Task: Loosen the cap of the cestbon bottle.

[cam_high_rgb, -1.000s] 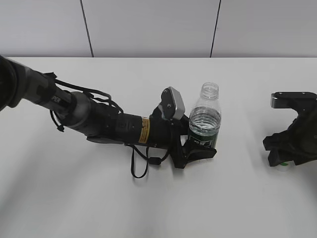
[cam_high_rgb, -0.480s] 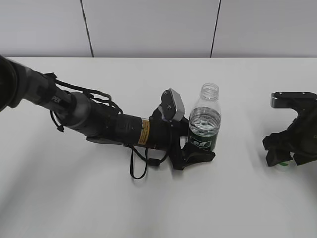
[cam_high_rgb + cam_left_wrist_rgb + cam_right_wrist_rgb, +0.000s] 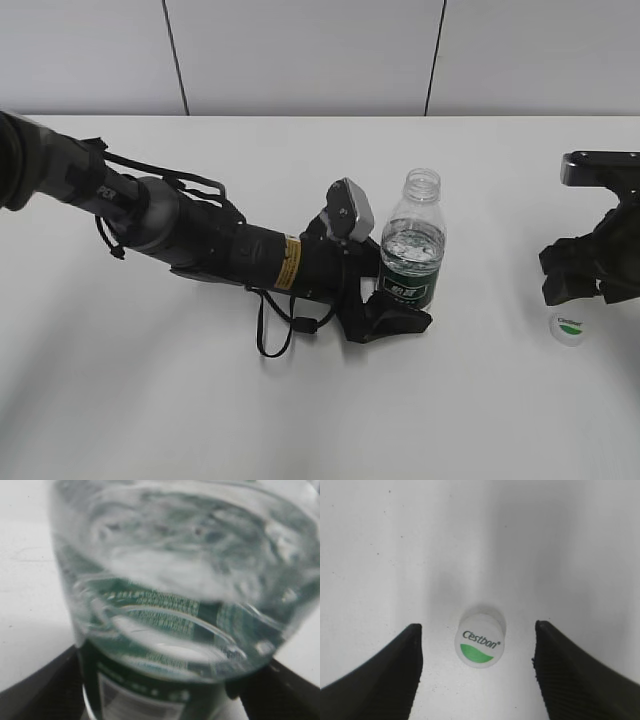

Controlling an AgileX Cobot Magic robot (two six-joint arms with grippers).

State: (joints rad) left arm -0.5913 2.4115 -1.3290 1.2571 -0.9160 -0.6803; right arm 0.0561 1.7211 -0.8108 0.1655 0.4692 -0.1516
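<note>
Cap (image 3: 480, 644) is off, lying top-up on the tabletop (image 3: 300, 420) between the wide-open right pincer (image 3: 477, 667) fingers; left pincer (image 3: 397, 312) is wide open around the upright, open-necked cestbon bottle (image 3: 412, 240). Unscrewing looks done; next: lift right arm clear, back left pincer off bottle

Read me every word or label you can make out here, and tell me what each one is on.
"Cestbon": on top of the white cap lying on the table, above a green mark.
White lettering on the green label of the bottle: too blurred to read.
Yellow sticker on the left arm: print too small to read.
</note>
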